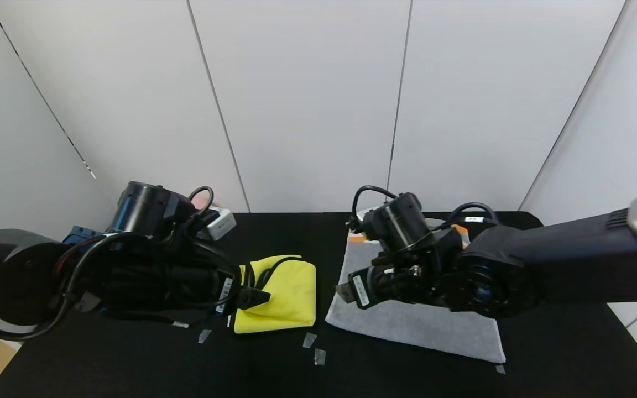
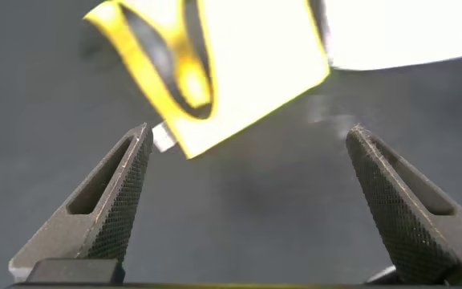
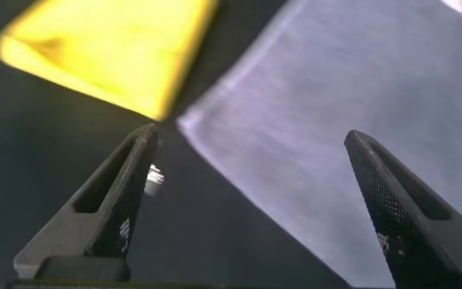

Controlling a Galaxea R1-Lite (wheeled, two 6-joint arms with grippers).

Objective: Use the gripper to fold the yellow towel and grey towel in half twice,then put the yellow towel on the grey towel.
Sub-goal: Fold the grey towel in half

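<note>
On the black table [image 1: 147,365], the folded yellow towel [image 1: 288,296] lies at nine o'clock of the folded grey towel [image 1: 407,323], just apart. The left gripper [image 2: 247,172] hovers at the yellow towel's nine o'clock edge, fingers spread, empty. The right gripper [image 3: 251,172] hangs over the grey towel's nine o'clock side, fingers apart, holding nothing.

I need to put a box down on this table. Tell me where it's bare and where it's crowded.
Bare: the black table along its near edge, in front of both towels, apart from a few tape scraps. Also the far strip behind the yellow towel. Crowded: the middle, where the left gripper, right gripper and grey towel sit, with only a narrow gap between the towels.
</note>
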